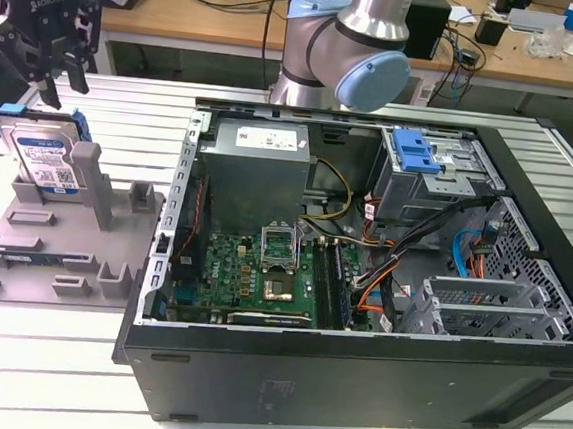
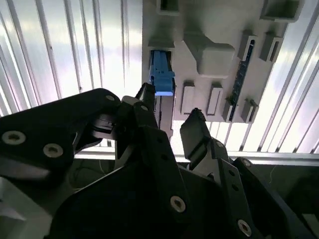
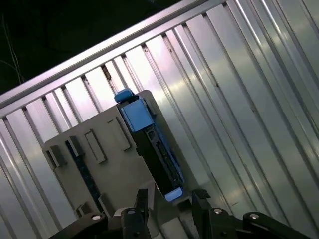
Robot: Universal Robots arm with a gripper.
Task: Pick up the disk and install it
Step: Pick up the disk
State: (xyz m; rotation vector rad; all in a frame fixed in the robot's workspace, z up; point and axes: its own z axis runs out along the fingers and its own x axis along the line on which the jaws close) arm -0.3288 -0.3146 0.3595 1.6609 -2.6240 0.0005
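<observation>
The disk (image 1: 46, 153) stands upright on its edge in a grey holder (image 1: 63, 245) at the exterior view's left, silver with a white-and-blue label and a blue bracket. My gripper (image 1: 66, 93) hangs open just above its upper edge, not touching it. In both wrist views the disk appears edge-on, with its blue bracket (image 2: 162, 77) and its dark connector side (image 3: 157, 149). My gripper (image 2: 172, 117) has one finger on each side of the disk's line, and in the first wrist view my gripper (image 3: 169, 204) hangs over the disk's near end.
An open computer case (image 1: 352, 381) lies at the exterior view's right, with a grey power-supply box (image 1: 256, 167), a motherboard (image 1: 251, 272) and a drive cage with a blue latch (image 1: 416, 151). The arm's base (image 1: 346, 49) stands behind the case. The ribbed metal table (image 1: 33, 353) lies underneath.
</observation>
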